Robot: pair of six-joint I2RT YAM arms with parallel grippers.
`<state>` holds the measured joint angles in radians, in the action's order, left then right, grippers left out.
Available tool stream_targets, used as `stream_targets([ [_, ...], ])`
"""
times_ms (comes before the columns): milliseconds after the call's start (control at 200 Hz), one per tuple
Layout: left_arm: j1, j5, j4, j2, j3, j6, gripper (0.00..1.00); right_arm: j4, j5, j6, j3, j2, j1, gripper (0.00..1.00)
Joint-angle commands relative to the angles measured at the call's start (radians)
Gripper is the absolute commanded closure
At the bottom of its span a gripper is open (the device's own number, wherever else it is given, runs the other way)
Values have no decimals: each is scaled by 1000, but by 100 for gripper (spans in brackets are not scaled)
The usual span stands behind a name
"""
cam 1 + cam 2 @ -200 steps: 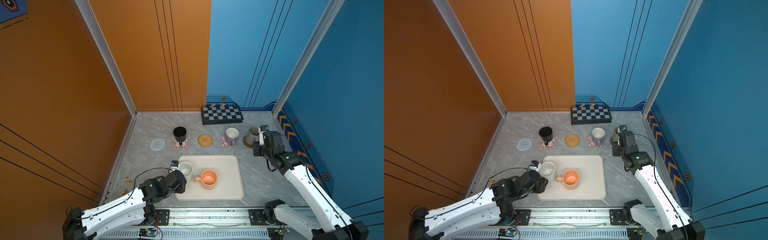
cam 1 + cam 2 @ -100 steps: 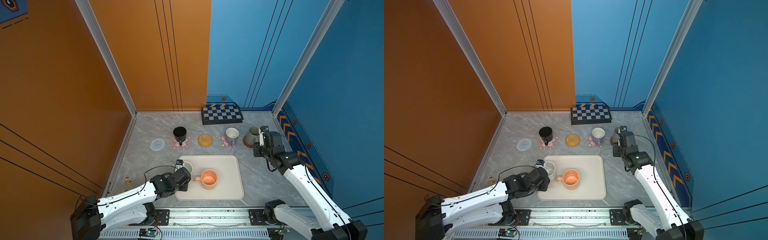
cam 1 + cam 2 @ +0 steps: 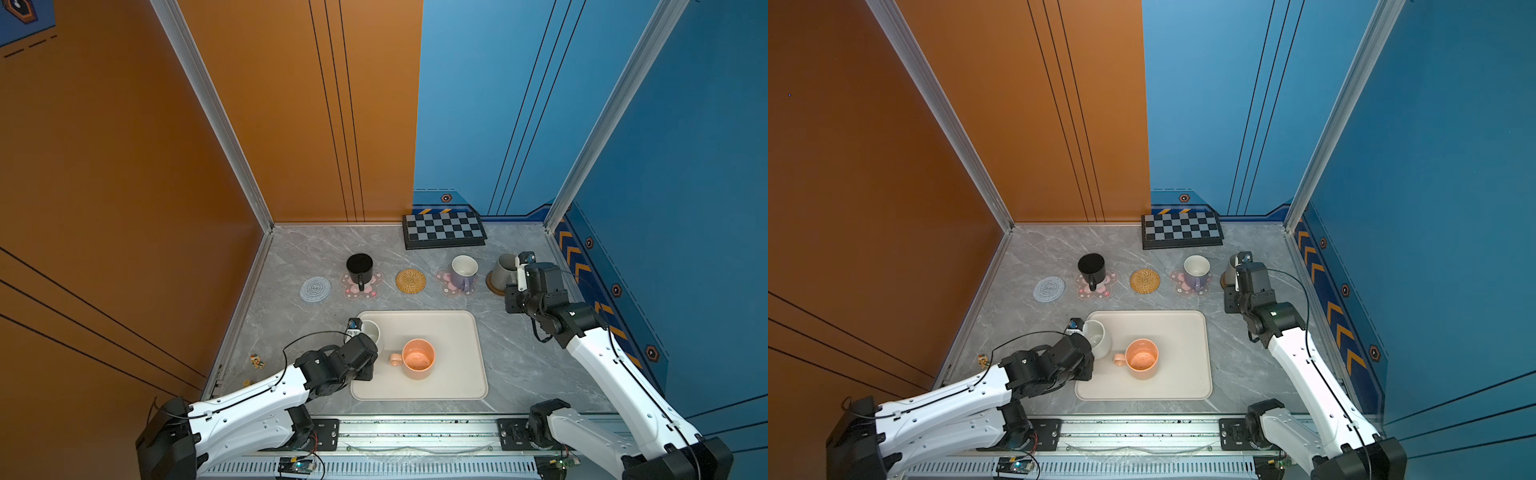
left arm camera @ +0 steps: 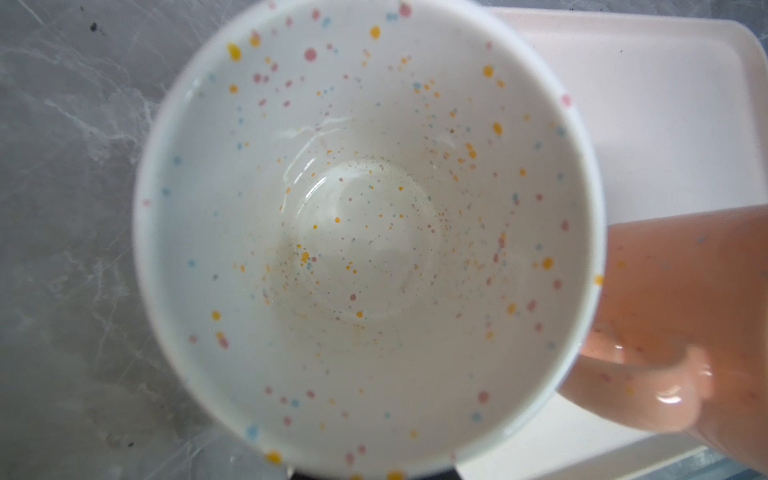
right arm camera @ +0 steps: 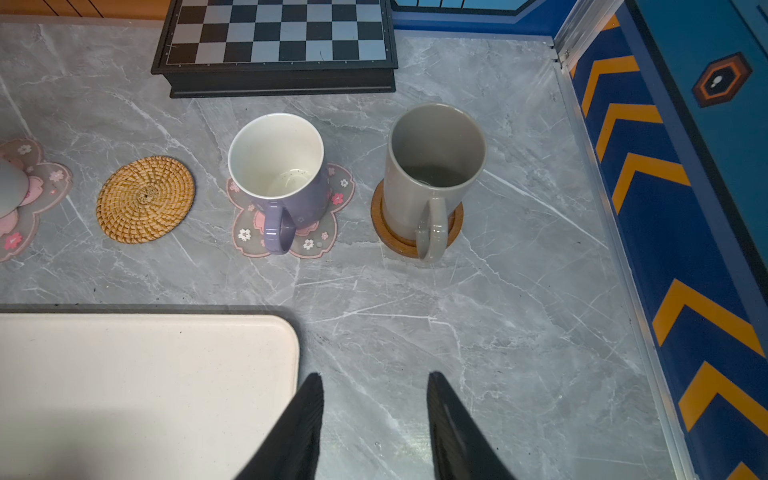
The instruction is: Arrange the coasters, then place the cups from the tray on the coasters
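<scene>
The left gripper [image 3: 365,348] is right at the spotty white cup [image 3: 371,330], on the side of the cup nearest the robot. This cup is at the far left corner of the tray [image 3: 453,332]. The left wrist view looks straight down into the cup, and the cup fills most of it. The fingers barely show in any view, so I cannot tell if they are pinching it.

The orange cup [image 3: 417,358] stands just beside it, near the middle of the tray.

The right gripper [image 5: 374,378] hangs over bare table beside the tray's far right corner. Its two black fingers [image 5: 303,428] are spread apart with nothing between them. The grey cup [image 5: 432,166] stands a little way in front of them on the brown coaster [image 5: 376,216].

The purple cup [image 5: 282,174] sits on a pink flower coaster [image 5: 332,224]. The black cup [image 3: 359,268] sits on the other pink flower coaster [image 3: 372,289]. The straw coaster [image 5: 145,199] and the grey-blue coaster [image 3: 315,289] have no cups.
</scene>
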<state>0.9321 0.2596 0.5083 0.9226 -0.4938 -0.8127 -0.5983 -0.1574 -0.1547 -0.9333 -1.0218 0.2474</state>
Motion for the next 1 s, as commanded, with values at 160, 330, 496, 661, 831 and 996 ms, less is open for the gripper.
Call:
stream_targets([
  [160,-2,60,76,-47,-46,27,100,12,27,-24,4,1,-7,56],
  [330,-15,97,163,-56,-100,55,100,12,30,-18,-11,-14,-10,56],
  [496,-16,118,181,-64,-130,64,100,14,45,-20,-26,-37,-10,56],
  [661,-21,160,184,-82,-161,91,100,20,51,-16,-26,-43,-11,56],
  [831,-88,151,190,-61,-212,145,100,28,71,-19,-36,-61,-13,56],
  [996,-172,131,226,-32,-269,201,100,37,86,-20,-54,-88,-14,56],
])
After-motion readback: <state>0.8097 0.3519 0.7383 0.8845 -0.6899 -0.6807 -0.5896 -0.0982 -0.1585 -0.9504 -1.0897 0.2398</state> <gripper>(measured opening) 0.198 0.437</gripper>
